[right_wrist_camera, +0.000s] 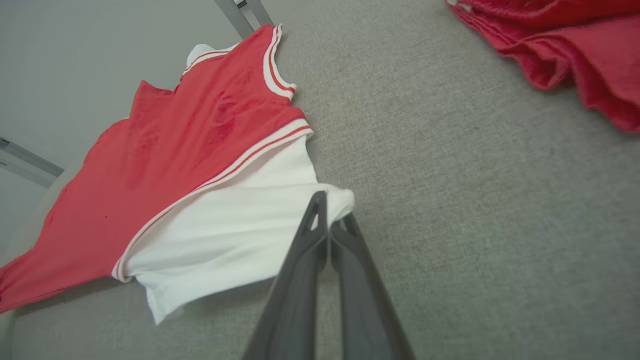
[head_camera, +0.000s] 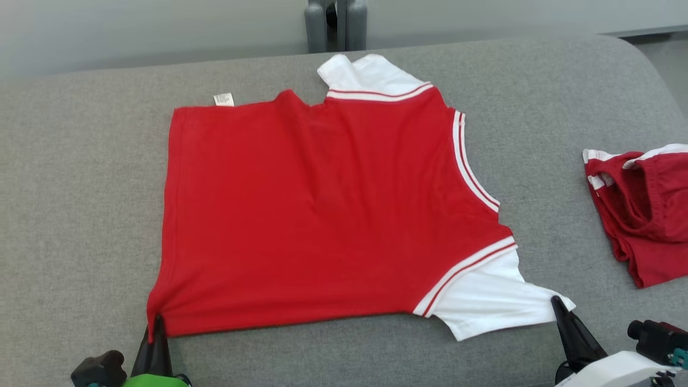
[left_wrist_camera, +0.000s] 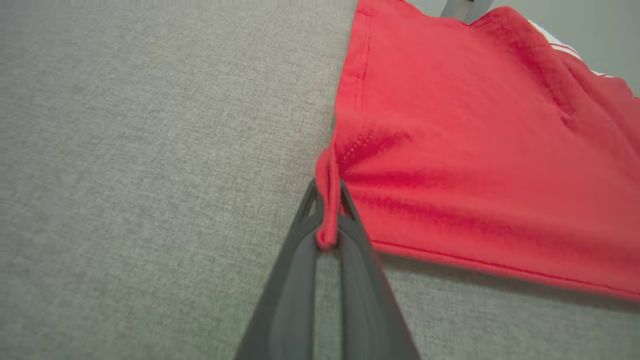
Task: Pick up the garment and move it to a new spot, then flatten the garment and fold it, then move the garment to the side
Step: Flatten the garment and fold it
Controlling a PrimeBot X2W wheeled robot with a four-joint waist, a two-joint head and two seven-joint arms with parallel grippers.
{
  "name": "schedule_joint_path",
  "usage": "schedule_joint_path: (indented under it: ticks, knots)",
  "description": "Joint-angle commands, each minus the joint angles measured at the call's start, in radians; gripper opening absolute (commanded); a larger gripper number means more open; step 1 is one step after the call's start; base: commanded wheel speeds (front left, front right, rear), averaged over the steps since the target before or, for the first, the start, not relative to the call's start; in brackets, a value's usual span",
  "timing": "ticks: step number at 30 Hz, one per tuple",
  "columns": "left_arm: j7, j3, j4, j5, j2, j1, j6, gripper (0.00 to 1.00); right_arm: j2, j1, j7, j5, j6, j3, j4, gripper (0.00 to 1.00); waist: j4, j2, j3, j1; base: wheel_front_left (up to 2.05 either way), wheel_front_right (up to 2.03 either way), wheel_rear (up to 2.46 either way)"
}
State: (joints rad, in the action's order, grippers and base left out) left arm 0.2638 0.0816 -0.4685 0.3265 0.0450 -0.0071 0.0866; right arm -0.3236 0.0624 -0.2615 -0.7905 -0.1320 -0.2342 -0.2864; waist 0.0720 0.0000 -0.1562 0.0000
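Observation:
The garment [head_camera: 312, 209] is a red T-shirt with white sleeves and red-and-white trim, spread flat on the grey table [head_camera: 80, 215], its collar to the right. My left gripper [head_camera: 157, 322] is shut on the shirt's near hem corner; the left wrist view shows the red corner [left_wrist_camera: 327, 200] pinched between the two dark fingers. My right gripper [head_camera: 556, 303] is shut on the tip of the near white sleeve [right_wrist_camera: 240, 235], which bunches at the fingertips [right_wrist_camera: 320, 210]. The far sleeve [head_camera: 365, 75] lies folded at the table's back edge.
A second red garment [head_camera: 645, 209] with white trim lies crumpled at the table's right edge, also seen as a red heap [right_wrist_camera: 565, 45] in the right wrist view. A grey stand [head_camera: 336, 24] rises behind the table. Bare grey cloth spreads left and in front.

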Motion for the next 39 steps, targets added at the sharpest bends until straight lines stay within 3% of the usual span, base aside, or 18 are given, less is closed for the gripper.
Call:
schedule_joint_path:
  ticks: [1, 7, 11, 21, 28, 29, 31, 32, 33, 39]
  knots:
    - [0.0, 0.0, 0.013, 0.01, 0.011, 0.023, -0.007, 0.0, -0.009, 0.017, -0.005, -0.005, 0.003, 0.016, 0.017, 0.0, -0.008, 0.0, 0.041, 0.0, 0.0, 0.0, 0.0]
    - [0.0, -0.034, 0.071, 0.02, 0.01, -0.051, -0.002, 0.0, 0.015, -0.036, -0.005, 0.026, 0.003, 0.079, 0.126, 0.0, -0.022, 0.0, 0.011, 0.0, 0.0, 0.0, 0.0]
    - [0.0, -0.072, 0.072, 0.009, 0.009, -0.133, -0.011, 0.0, 0.035, -0.139, -0.005, 0.073, 0.002, 0.102, 0.131, 0.0, -0.028, 0.0, -0.033, 0.0, 0.0, 0.0, 0.0]
    - [0.0, -0.161, -0.092, 0.006, 0.009, -0.405, -0.053, 0.0, 0.071, -0.434, -0.004, 0.192, 0.002, 0.089, -0.044, 0.0, -0.052, 0.0, -0.162, 0.0, 0.0, 0.0, 0.0]
    - [0.0, -0.173, -0.149, -0.016, 0.009, -0.523, -0.098, 0.0, 0.121, -0.558, -0.004, 0.278, 0.002, 0.15, -0.113, 0.0, -0.065, 0.0, -0.223, 0.0, 0.0, 0.0, 0.0]
    - [0.0, -0.167, -0.158, -0.016, 0.009, -0.535, -0.108, 0.04, 0.132, -0.573, -0.004, 0.285, 0.002, 0.156, -0.12, 0.0, -0.064, 0.0, -0.23, 0.0, 0.0, 0.0, 0.0]
    - [0.0, -0.157, -0.167, -0.01, 0.009, -0.546, -0.115, 0.52, 0.157, -0.589, -0.004, 0.281, 0.002, 0.166, -0.134, 0.0, -0.063, 0.0, -0.238, 0.0, 0.0, 0.0, 0.0]
    - [0.0, -0.156, -0.173, -0.002, 0.009, -0.543, -0.115, 0.99, 0.172, -0.595, -0.004, 0.266, 0.002, 0.169, -0.129, 0.42, -0.064, 0.0, -0.24, 0.0, 0.0, 0.0, 0.0]
    - [0.0, -0.156, -0.171, 0.003, 0.009, -0.536, -0.116, 1.0, 0.179, -0.597, -0.004, 0.259, 0.002, 0.186, -0.115, 1.0, -0.065, 0.0, -0.241, 0.0, 0.0, 0.0, 0.0]
    - [0.0, -0.15, -0.089, 0.057, 0.009, -0.446, -0.116, 1.0, 0.206, -0.5, -0.004, 0.239, 0.002, 0.222, -0.024, 1.0, -0.063, 0.0, -0.236, 0.0, 0.0, 0.0, 0.0]
